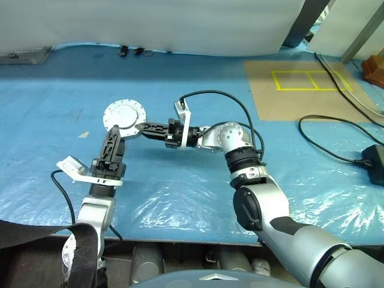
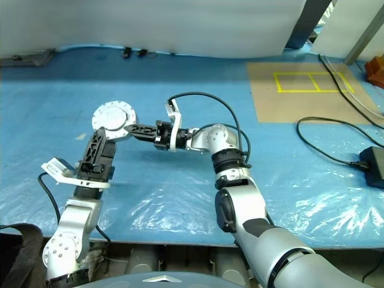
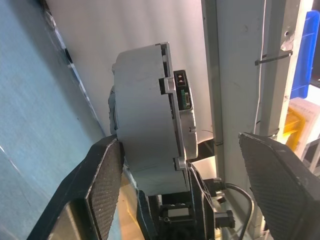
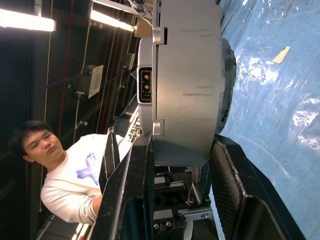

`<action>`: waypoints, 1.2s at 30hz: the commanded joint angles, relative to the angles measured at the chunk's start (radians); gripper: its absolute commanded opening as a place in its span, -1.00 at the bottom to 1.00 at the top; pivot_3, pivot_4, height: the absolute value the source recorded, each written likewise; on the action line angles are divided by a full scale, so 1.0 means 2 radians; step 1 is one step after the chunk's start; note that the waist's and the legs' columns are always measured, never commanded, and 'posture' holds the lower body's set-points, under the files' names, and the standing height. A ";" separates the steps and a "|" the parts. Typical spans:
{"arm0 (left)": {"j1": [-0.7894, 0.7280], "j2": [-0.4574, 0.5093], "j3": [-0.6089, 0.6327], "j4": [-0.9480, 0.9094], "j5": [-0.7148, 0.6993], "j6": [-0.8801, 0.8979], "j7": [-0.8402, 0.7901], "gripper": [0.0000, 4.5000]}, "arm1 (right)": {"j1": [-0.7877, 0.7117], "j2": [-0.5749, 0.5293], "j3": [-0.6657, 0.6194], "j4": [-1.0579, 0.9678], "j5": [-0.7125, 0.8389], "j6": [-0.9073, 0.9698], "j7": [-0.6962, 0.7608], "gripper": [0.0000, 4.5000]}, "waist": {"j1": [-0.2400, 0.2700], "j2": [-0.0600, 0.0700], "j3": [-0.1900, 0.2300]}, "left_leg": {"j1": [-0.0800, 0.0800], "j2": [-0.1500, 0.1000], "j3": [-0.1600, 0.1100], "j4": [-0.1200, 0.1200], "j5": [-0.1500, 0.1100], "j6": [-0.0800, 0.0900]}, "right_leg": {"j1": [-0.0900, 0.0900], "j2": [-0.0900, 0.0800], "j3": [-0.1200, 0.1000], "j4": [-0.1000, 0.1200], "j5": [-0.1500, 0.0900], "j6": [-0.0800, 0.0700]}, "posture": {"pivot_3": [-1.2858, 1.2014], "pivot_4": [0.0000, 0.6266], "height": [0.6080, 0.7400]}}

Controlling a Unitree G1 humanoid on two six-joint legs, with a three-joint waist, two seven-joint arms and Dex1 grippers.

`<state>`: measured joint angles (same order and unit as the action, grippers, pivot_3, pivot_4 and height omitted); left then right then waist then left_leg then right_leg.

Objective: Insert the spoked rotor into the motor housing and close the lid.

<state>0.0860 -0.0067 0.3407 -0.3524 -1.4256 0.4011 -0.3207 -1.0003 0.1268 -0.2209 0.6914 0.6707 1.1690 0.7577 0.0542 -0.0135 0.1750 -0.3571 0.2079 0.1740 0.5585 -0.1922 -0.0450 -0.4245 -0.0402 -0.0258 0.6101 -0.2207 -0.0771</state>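
The right pincer [image 1: 139,129] clamps the closed motor housing [image 1: 124,114] by its flat faces; around the housing, the left pincer [image 1: 113,133] gapes wide, one pad [image 3: 106,185] touching.

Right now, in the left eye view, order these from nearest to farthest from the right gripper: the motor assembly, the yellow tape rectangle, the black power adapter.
1. Motor assembly: clamped in the right gripper.
2. Yellow tape rectangle: on the brown sheet, far right.
3. Black power adapter: at the right edge, farthest.
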 commanded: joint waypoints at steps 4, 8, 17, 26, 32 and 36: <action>-0.050 0.006 0.010 0.022 0.028 -0.024 0.007 0.66 | 0.015 0.020 0.026 -0.075 0.048 0.036 0.055 -0.45 | -0.002 0.000 0.000 | 0.000 0.000 0.000 0.001 0.000 0.000 | 0.000 0.000 0.000 0.000 0.001 0.001 | 0.03 -0.52 1.00; -0.057 0.006 0.004 0.033 0.030 -0.014 0.010 0.66 | 0.022 0.018 0.038 -0.088 0.050 0.040 0.062 -0.45 | -0.001 0.000 0.000 | 0.000 0.000 0.000 0.001 0.000 0.000 | 0.000 0.000 0.000 0.001 0.001 0.001 | 0.03 -0.52 1.00; -0.050 0.013 -0.005 0.026 0.014 0.014 0.009 0.12 | 0.023 0.015 0.044 -0.082 0.041 0.027 0.056 -0.45 | 0.000 0.000 0.000 | 0.000 0.000 0.000 0.002 0.000 0.000 | 0.000 0.000 0.000 0.002 0.000 0.000 | 0.03 -0.52 1.00; -0.057 -0.022 0.029 0.013 -0.046 -0.021 0.035 0.12 | -0.001 0.022 0.006 -0.033 0.032 -0.034 -0.003 -0.45 | 0.001 0.000 0.000 | -0.001 0.000 -0.001 0.003 0.000 0.000 | 0.000 0.000 0.000 0.002 0.000 0.000 | 0.03 -0.52 1.00; -0.107 -0.043 0.070 0.058 -0.036 -0.094 0.031 0.12 | -0.014 0.021 0.013 -0.001 0.003 -0.118 -0.041 0.23 | -0.001 0.000 0.000 | 0.000 0.000 -0.001 0.003 0.000 0.000 | 0.000 0.000 0.000 0.003 0.000 0.000 | 0.03 -0.52 1.00; -0.158 -0.041 0.102 0.122 0.002 -0.158 0.035 0.12 | -0.018 0.023 0.020 -0.001 -0.006 -0.146 -0.044 0.23 | 0.000 -0.001 0.000 | -0.001 0.000 -0.001 0.003 0.000 0.000 | 0.000 0.000 0.000 0.003 0.000 0.000 | 0.03 -0.52 1.00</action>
<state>-0.1833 -0.0871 0.5190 -0.1221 -1.4562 0.1489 -0.2315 -1.0034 0.1266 -0.1905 0.7080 0.6588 0.9064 0.6667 0.0544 -0.0147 0.1755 -0.3587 0.2075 0.1725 0.5651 -0.1923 -0.0451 -0.4247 -0.0409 -0.0260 0.6155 -0.2202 -0.0768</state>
